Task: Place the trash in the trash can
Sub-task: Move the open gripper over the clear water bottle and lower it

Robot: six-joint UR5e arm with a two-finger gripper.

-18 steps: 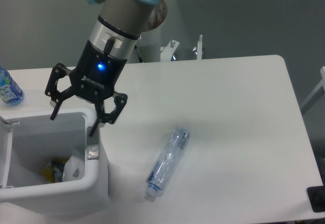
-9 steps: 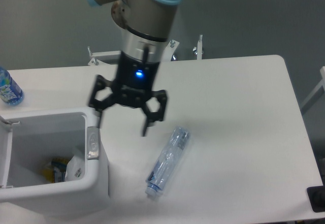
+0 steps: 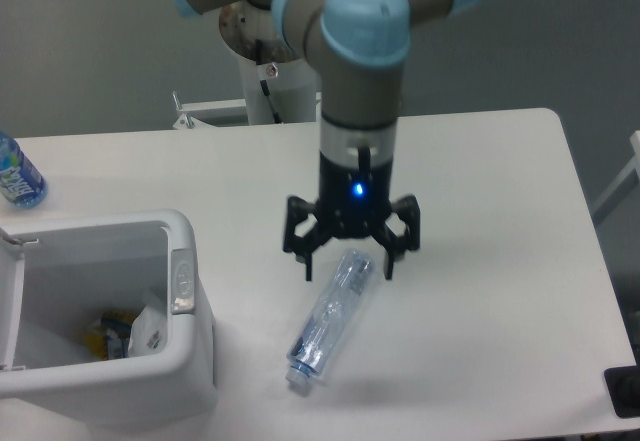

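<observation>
Well below spread jaws: bottle [image 3: 329, 320].

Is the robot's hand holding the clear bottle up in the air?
No, the clear bottle lies flat on the table, and the hand is open high above it.

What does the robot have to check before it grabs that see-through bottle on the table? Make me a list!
1. Gripper open with its fingers spread wide: ok.
2. Gripper over the clear bottle, above its upper end: ok.
3. Fingers on both sides of the bottle: not yet, since they are still high above it.
4. Bottle lying flat on the table, nothing touching it: ok.
5. Trash can open on top, with room inside: ok. Some trash already lies in it.
6. Blue-labelled bottle far off at the left edge, out of the way: ok.
</observation>
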